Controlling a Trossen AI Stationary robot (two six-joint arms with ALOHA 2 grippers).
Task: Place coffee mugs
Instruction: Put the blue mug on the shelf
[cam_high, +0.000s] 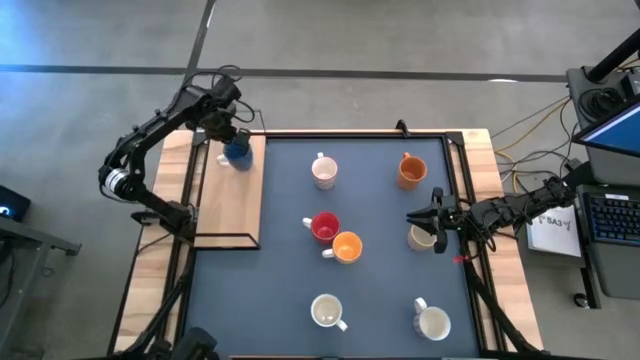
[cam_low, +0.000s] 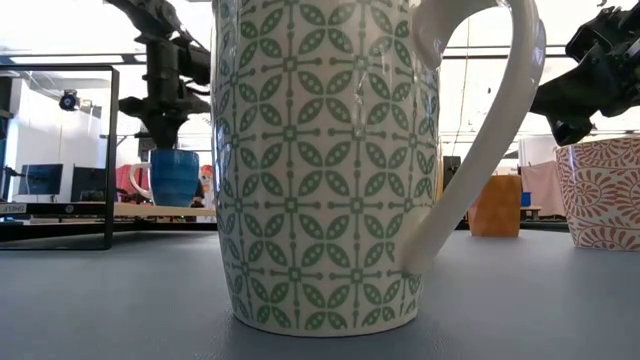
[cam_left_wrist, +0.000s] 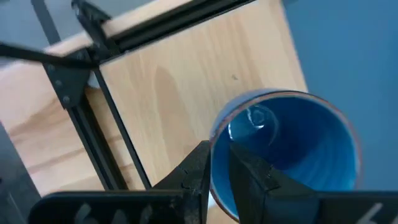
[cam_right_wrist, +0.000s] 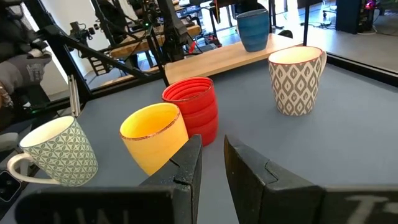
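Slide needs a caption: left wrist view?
Left gripper straddling the blue mug's rim on the wooden board.

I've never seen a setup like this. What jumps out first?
The blue mug on the wooden board at the table's far left corner, with the left gripper over its rim. Then the red mug and an orange mug touching mid-table, the right gripper waiting nearby.
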